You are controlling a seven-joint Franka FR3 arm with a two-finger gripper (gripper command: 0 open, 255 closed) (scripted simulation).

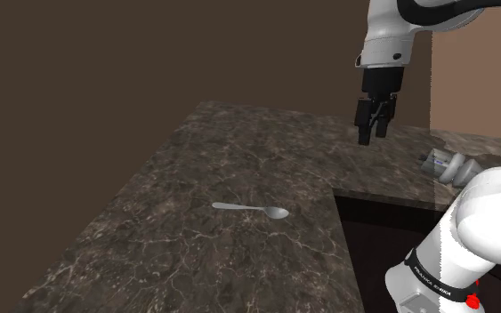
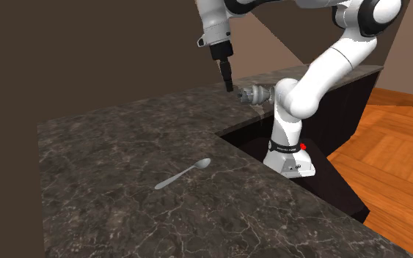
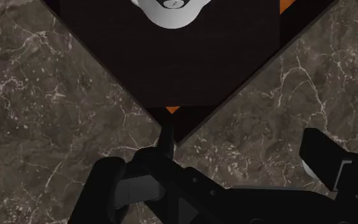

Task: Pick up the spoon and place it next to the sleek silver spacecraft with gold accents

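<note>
I see my all-black gripper [image 1: 373,138] with fingers [image 1: 363,124] spread and empty, the slim silver spoon [image 1: 253,210] on the dark marbled counter [image 1: 195,169] well apart from them.

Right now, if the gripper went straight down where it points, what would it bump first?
Most likely the dark veined countertop, near its inner corner. Nothing lies between it and the open gripper, though depth is unclear.

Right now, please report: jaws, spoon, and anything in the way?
Jaws open, empty, up over counter corner, near spacecraft. Spoon flat on counter, untouched, well apart. Path to spoon looks clear.
</note>
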